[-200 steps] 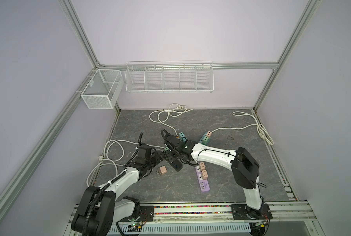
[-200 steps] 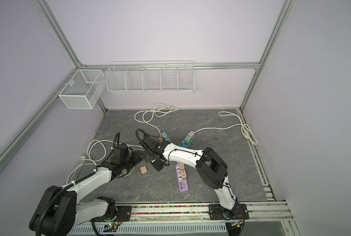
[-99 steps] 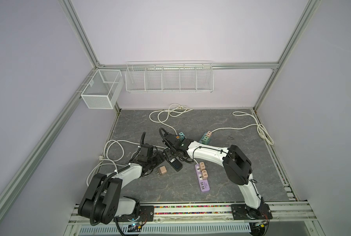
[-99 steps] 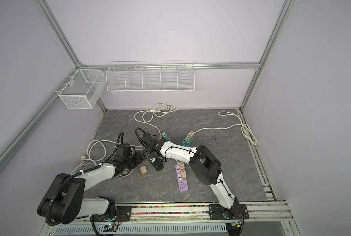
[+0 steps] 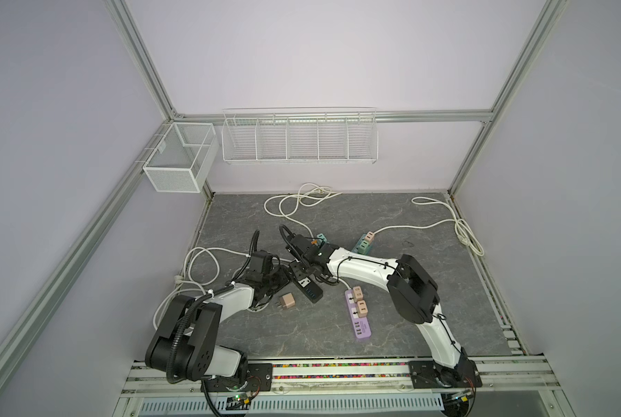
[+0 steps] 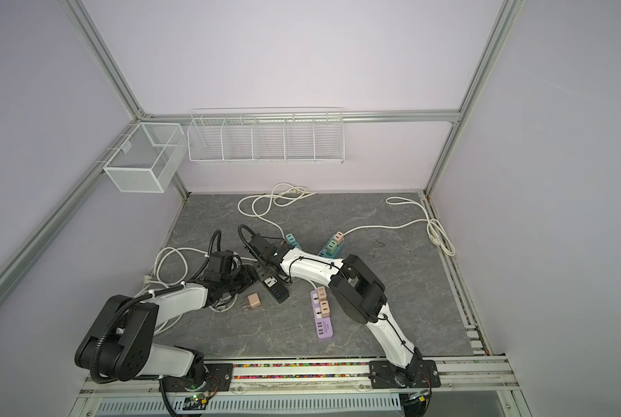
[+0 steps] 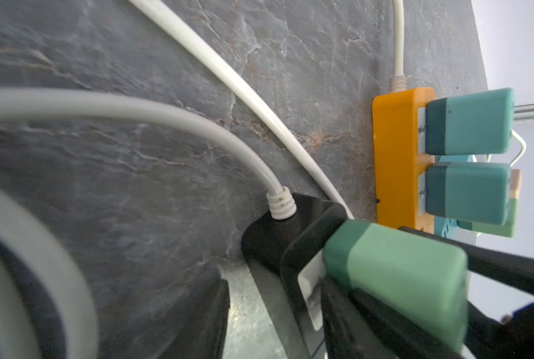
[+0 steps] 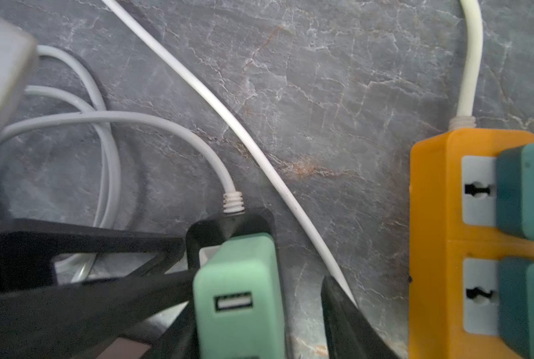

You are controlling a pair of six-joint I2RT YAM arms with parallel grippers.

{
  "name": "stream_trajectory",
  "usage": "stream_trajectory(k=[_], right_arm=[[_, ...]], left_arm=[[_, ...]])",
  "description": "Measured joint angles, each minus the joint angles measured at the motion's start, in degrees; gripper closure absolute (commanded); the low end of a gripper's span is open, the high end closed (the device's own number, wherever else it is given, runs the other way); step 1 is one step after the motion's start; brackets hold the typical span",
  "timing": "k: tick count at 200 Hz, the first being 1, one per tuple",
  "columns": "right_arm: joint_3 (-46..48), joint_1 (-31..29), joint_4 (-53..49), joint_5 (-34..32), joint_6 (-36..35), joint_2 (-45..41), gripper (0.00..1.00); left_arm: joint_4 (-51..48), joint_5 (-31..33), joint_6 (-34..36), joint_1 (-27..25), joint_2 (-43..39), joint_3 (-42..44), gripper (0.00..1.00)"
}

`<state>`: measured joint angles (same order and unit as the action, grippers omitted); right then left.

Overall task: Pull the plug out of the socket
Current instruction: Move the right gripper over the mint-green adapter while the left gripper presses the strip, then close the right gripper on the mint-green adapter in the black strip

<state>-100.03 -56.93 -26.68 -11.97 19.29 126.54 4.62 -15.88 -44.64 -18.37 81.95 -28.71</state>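
- Green plug (image 8: 241,295) sits in the end socket of the black power strip (image 5: 309,291).
- Right gripper (image 8: 258,281) straddles it, jaws apart: one finger touching, a gap at the other.
- Left gripper (image 5: 278,281) sits at the strip's cord end; its grip can't be made out.

Grey marbled tabletop (image 5: 392,224): black strip (image 5: 306,285), purple strip (image 5: 360,319), tan adapter (image 5: 287,300) (unplugged), white cables (image 5: 291,202).

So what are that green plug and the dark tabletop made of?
Green plug: likely moulded plastic, matte, with rounded edges and even colour. Tabletop: looks like grey stone with pale veins, though it could be a printed laminate.
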Motion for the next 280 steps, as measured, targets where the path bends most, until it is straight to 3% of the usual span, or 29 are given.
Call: stream_trajectory(k=[141, 280], right_arm=[[-2.29, 0.11, -0.24, 2.58, -3.41, 1.55, 0.72], [0.15, 0.37, 2.67, 3.28, -3.93, 0.44, 0.78]], left_arm=[[0.20, -0.15, 0.35, 0.11, 0.26, -0.28, 0.61], [4.42, 0.11, -2.36, 0.13, -1.66, 3.32, 0.65]])
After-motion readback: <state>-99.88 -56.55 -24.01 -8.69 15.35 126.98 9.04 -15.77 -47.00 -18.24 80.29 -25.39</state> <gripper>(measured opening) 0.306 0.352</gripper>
